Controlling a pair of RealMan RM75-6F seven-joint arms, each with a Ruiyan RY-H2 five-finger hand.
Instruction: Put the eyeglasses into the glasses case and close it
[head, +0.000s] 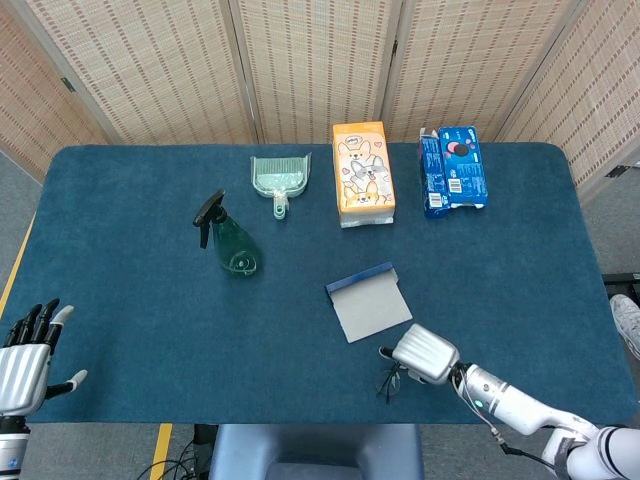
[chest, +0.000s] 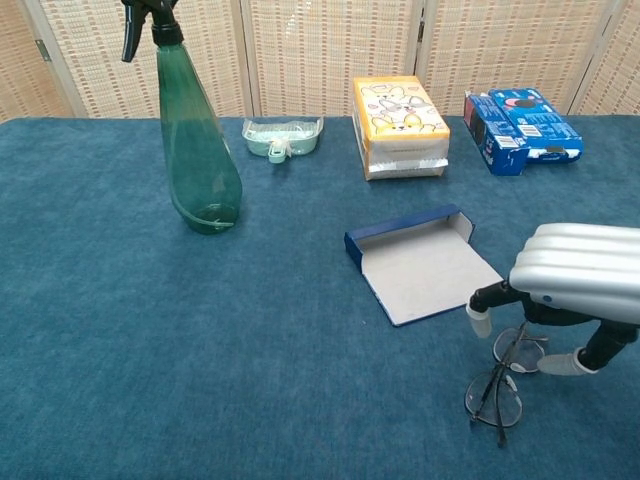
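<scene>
Right robot hand (chest: 572, 300), fingers apart and holding nothing, hovers over thin black-framed eyeglasses (chest: 505, 380) lying lower right on the blue carpeted surface (chest: 250, 330), just below the open blue-grey glasses case (chest: 425, 265); left robot hand (head: 22, 355) spread open lower left.

A table (head: 120, 300) covered in dark blue cloth carried everything. Toward the back edge lay a pale green dustpan (head: 279, 177), an orange box (head: 363, 173) printed with cartoon animals, and a blue box (head: 452, 170), side by side and apart. A green spray bottle (head: 228, 237) stood upright left of center. Near the middle the case (head: 368, 302) lay open, its grey inside facing up and its blue wall toward the back. The glasses (chest: 505, 380) lay folded on the cloth near the front edge, just in front of the case.
</scene>
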